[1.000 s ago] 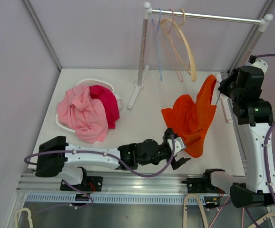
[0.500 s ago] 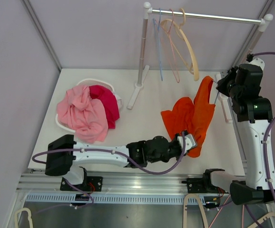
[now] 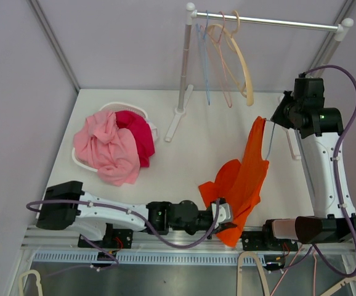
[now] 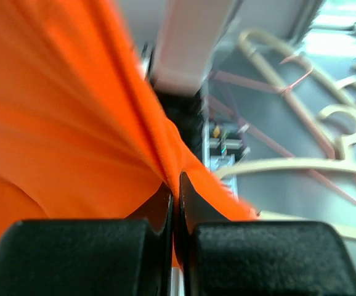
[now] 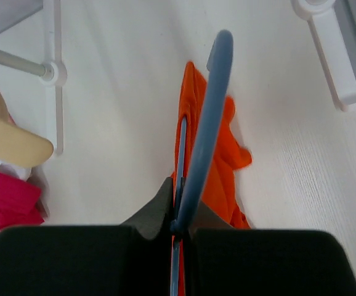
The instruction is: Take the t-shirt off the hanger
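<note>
The orange t-shirt [image 3: 246,182] hangs stretched from upper right down to the table's near edge. My right gripper [image 3: 275,121] is shut on the blue hanger [image 5: 201,154], holding it above the table with the t-shirt [image 5: 218,163] draped below it. Low at the front, my left gripper [image 3: 226,213] is shut on the t-shirt's bottom hem; orange cloth [image 4: 73,123] is pinched between its closed jaws in the left wrist view. The hanger's lower part is hidden inside the shirt.
A white basket [image 3: 142,113] of pink and red clothes sits at the left. A clothes rack [image 3: 264,22] with several empty hangers [image 3: 239,58] stands at the back. Spare hangers [image 4: 301,166] lie on the floor below the table's front edge.
My left gripper closed on the shirt's hem and pulled it toward the near edge. The right gripper lowered the hanger, so the shirt now hangs stretched between them.
</note>
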